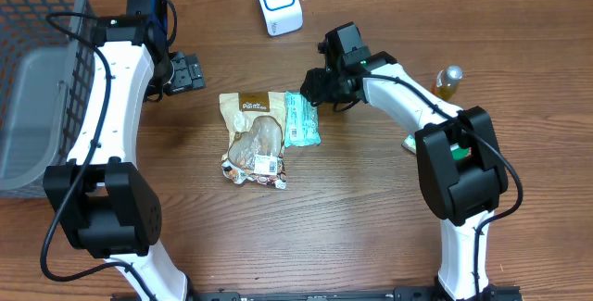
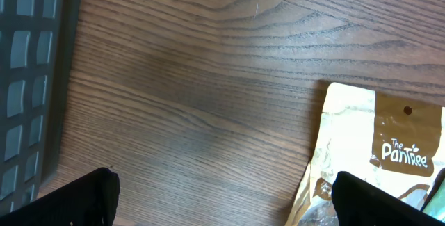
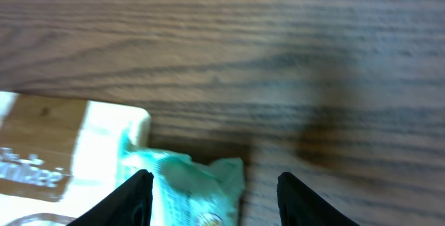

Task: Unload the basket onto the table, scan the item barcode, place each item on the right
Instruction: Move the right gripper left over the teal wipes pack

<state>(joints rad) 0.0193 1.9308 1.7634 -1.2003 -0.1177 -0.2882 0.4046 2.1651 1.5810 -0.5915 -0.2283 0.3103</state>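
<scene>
Two packaged items lie mid-table: a tan snack pouch (image 1: pixel 252 139) and, touching its right side, a teal packet (image 1: pixel 301 119). The white and blue barcode scanner (image 1: pixel 278 3) stands at the back. My right gripper (image 1: pixel 312 88) hovers at the teal packet's far end. In the right wrist view the right gripper (image 3: pixel 214 184) is open, its fingers straddling the end of the teal packet (image 3: pixel 188 184) without pinching it. My left gripper (image 1: pixel 185 72) is open and empty, left of the pouch. In the left wrist view the left gripper (image 2: pixel 222 198) spans bare wood beside the pouch (image 2: pixel 389 142).
A dark plastic basket (image 1: pixel 37 79) fills the left edge and shows in the left wrist view as the basket (image 2: pixel 28 80). A small amber bottle (image 1: pixel 447 81) stands at the right. A green object (image 1: pixel 409 143) peeks out beside the right arm.
</scene>
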